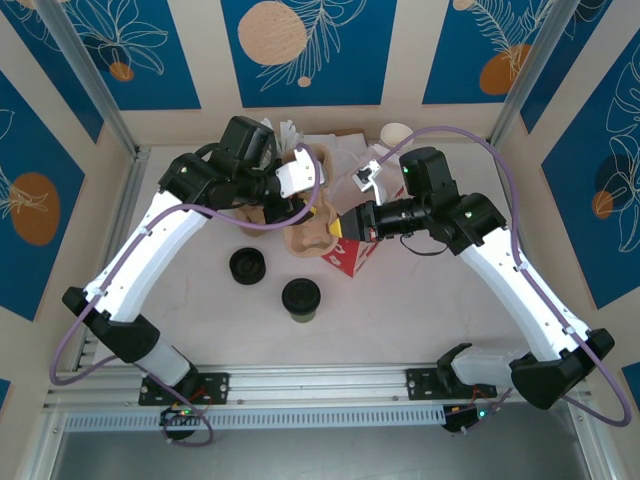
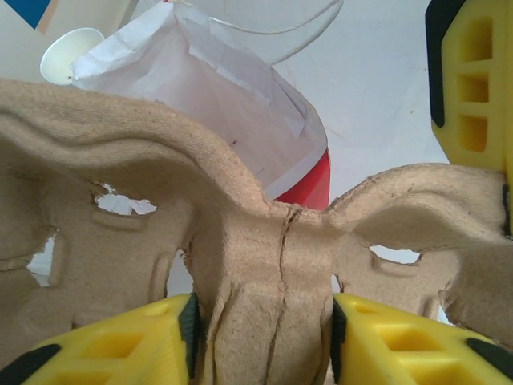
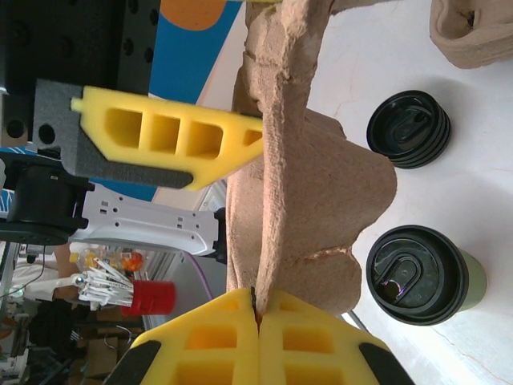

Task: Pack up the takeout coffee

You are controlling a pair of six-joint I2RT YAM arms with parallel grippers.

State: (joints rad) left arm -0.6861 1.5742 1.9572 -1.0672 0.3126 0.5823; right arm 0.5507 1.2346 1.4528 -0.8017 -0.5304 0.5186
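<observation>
table (image 1: 430, 320): white top, arm bases at 6 o'clock edge, clutter grouped mid to 12 o'clock.
cup carrier (image 1: 305, 232): brown moulded pulp, centre of table, caught between both grippers; crack runs down its middle ridge in left wrist view.
red and white box (image 1: 355, 256): at 4 o'clock of the carrier, touching or just beside it, under the right gripper.
left gripper (image 2: 264, 341): comes in from 10 o'clock; yellow fingers (image 2: 152, 345) set narrow on either side of the carrier's middle ridge, black pads pressed against the pulp, so gripping the carrier.
right gripper (image 3: 258, 321): comes in from 3 o'clock; jaws fully together, pinching a thin edge of the carrier wall.
takeout coffee (image 1: 301, 297): upright on the table at 6 o'clock of the carrier, near it but apart; black lid on, olive-green side showing; nothing touches it, not in the carrier.
same coffee, right wrist view (image 3: 418, 277): at 4 o'clock, lid facing the camera.
black lids (image 1: 247, 266): short stack, no cup, at 8 o'clock of the carrier and 10 o'clock of the coffee, apart from both.
white paper cup (image 1: 397, 132): open mouth up, far back at 1 o'clock.
loose pulp piece (image 3: 473, 32): on table at 1 o'clock in right wrist view; cannot tell what it is.
</observation>
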